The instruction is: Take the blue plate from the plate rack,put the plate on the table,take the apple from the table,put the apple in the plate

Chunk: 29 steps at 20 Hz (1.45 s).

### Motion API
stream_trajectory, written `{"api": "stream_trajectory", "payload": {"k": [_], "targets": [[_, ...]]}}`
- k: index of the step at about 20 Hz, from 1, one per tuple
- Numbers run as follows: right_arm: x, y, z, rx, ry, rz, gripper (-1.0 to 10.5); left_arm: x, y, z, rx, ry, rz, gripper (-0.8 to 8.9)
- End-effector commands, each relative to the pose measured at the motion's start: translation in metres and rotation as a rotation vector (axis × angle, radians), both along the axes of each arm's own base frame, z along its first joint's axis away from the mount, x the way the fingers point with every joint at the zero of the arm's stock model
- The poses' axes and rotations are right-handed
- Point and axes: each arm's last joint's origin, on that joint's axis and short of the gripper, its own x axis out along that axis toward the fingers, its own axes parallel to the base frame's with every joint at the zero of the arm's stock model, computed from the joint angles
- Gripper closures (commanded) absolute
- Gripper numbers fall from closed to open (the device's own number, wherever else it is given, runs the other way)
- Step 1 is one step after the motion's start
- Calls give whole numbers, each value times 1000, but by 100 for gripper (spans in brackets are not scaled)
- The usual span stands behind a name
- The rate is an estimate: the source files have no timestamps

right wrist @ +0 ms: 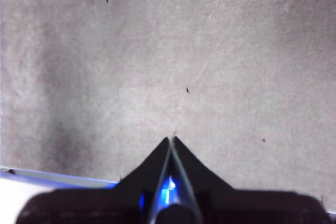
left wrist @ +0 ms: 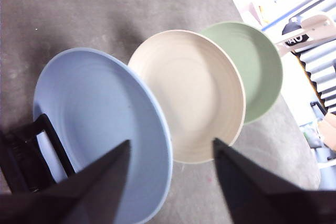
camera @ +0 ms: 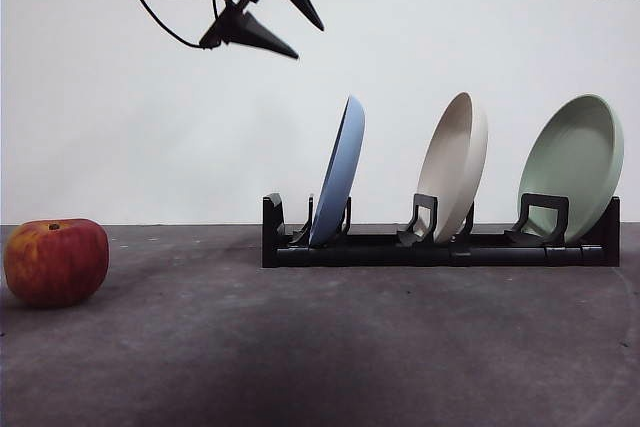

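Observation:
The blue plate [camera: 340,175] stands on edge in the leftmost slot of the black plate rack [camera: 440,247] on the dark grey table [camera: 320,347]. My left gripper [camera: 309,40] hangs open in the air above and to the left of the blue plate, not touching it. In the left wrist view the blue plate [left wrist: 100,124] lies between my spread jaws, and the gripper [left wrist: 170,148] is above its rim. The red apple [camera: 56,261] rests on the table at the far left. My right gripper [right wrist: 171,139] is shut over bare table, holding nothing.
A beige plate [camera: 455,165] stands in the rack's middle slot and a pale green plate [camera: 573,165] in the right one; both also show in the left wrist view, beige [left wrist: 189,95] and green [left wrist: 252,69]. A white wall stands behind the table.

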Motion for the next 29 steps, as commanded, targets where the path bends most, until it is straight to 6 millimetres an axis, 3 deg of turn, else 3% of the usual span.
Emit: {"api": "stream_trajectory", "payload": {"k": [1,6,11,21,22,25,29], "targets": [[1,0,1,9,-2,-13,944,9,-10,-18,-5,41,5,431],[1,0,1,3,-1,-15,944,11,-31,-29,-25,54,-7,432],[1,0,1,2,1,-16,945,15,-52,-53,9,96,-14,433],[1,0,1,-6,-5,-17,945,21,-63,-77,43,153,58,442],[1,0,1,-7,-5,-17,945,21,-64,-77,46,153,57,469],[1,0,1,-7,-7,-15,945,21,-67,-76,32,142,56,723],[1,-1,1,-35,-6,-26,945,20,-67,-77,36,155,57,733]]}}
